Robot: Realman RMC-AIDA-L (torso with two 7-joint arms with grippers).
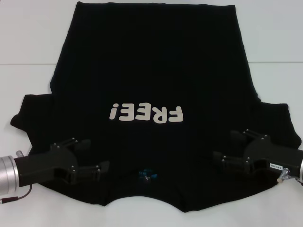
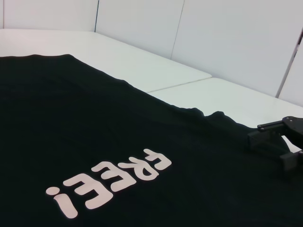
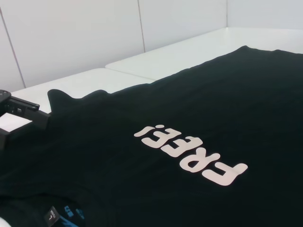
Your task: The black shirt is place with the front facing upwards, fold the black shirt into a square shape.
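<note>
Nothing folded yet: black shirt [image 1: 151, 85] spread flat, print up, across white table [image 1: 28, 42], with left gripper [image 1: 90, 158] at eight o'clock and right gripper [image 1: 232, 146] at four, both agape, empty over the shoulders

Both pincers, left [image 1: 94, 156] and right [image 1: 226, 147], are matte black with small screws; silver wrist cuffs, a thin red cable by the left cuff

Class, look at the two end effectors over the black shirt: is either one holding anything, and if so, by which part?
Nothing is held. The left end effector and right end effector both sit open over the black shirt, near its shoulders beside the collar.
</note>
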